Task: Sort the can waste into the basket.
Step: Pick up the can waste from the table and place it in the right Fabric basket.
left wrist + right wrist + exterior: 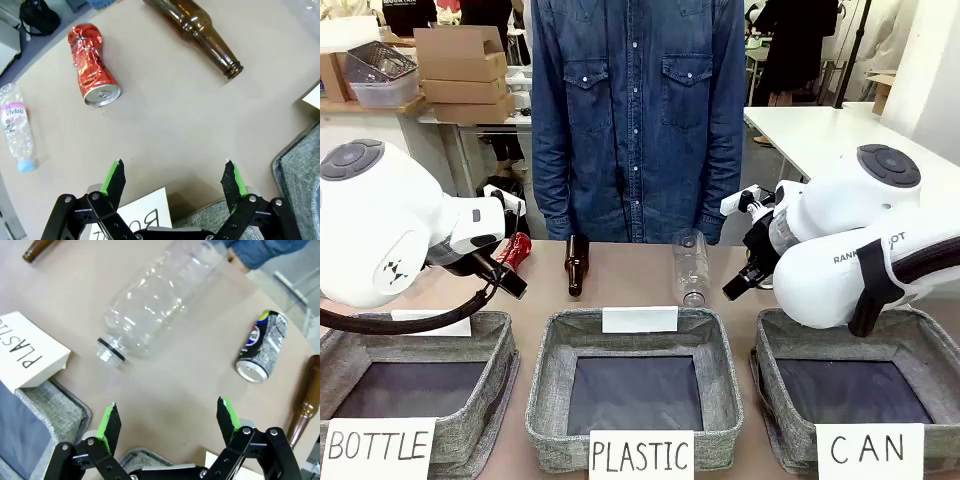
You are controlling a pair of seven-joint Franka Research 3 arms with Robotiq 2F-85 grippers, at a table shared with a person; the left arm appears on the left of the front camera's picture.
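Observation:
A dented red can [93, 65] lies on the tan table ahead and to the left of my open left gripper [172, 180], well clear of its fingers. From the front, this red can [516, 249] shows just behind the left gripper [510, 280]. A dark blue can [263, 347] lies on its side to the right of my open right gripper [167, 422], which holds nothing. Below my right arm, at the near right, stands the grey basket [782, 335] signed "CAN". The right gripper [740, 282] hangs over the table beyond that basket.
Near the red can lie a brown bottle [200, 30] and a small plastic bottle [17, 127]. A large clear bottle [155, 300] lies ahead of the right gripper, another brown bottle [302, 400] at its right. Baskets signed "BOTTLE" [495, 330] and "PLASTIC" [548, 350] line the near edge. A person stands across the table.

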